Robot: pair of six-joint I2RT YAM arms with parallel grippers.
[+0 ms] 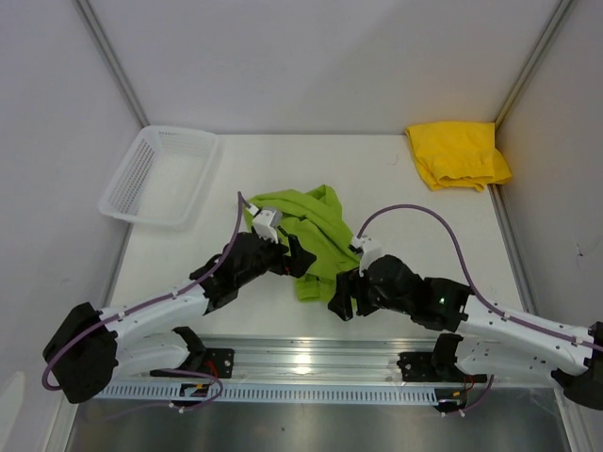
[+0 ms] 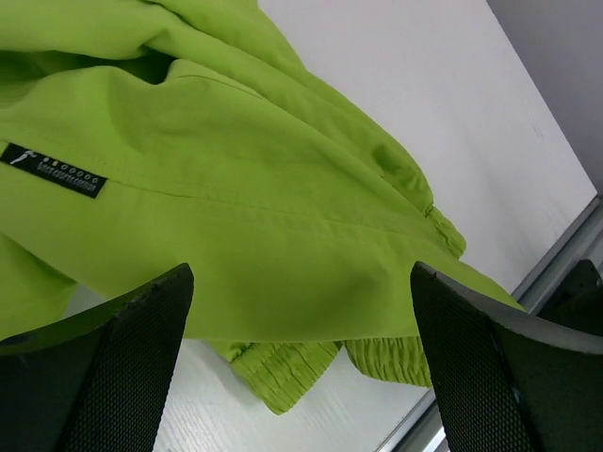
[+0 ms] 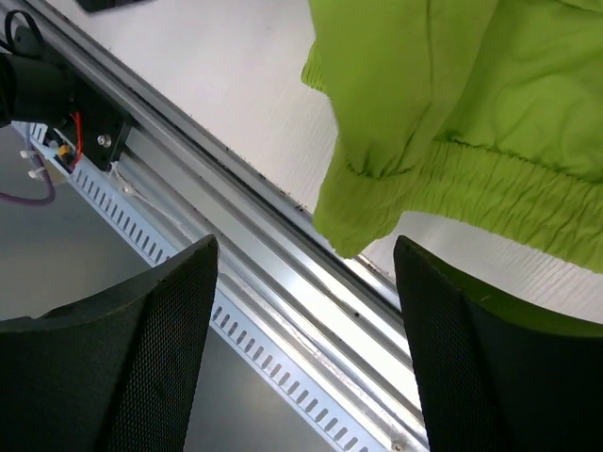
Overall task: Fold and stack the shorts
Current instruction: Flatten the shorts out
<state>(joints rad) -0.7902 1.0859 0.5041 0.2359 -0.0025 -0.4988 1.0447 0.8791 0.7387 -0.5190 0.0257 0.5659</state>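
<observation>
Left pincer (image 1: 300, 256) and right pincer (image 1: 341, 299) both gape wide, holding nothing, flanking the near end of the crumpled lime green shorts (image 1: 311, 231) on the table (image 1: 396, 193); yellow shorts (image 1: 457, 153) lie folded, well apart, at the far right corner.

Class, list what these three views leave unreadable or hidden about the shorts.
Left wrist: the label on the green shorts has lettering too small to read.
Top: the left tool and right tool hide part of the green shorts.
Top: the yellow shorts hide their underside beneath their own folds.
</observation>
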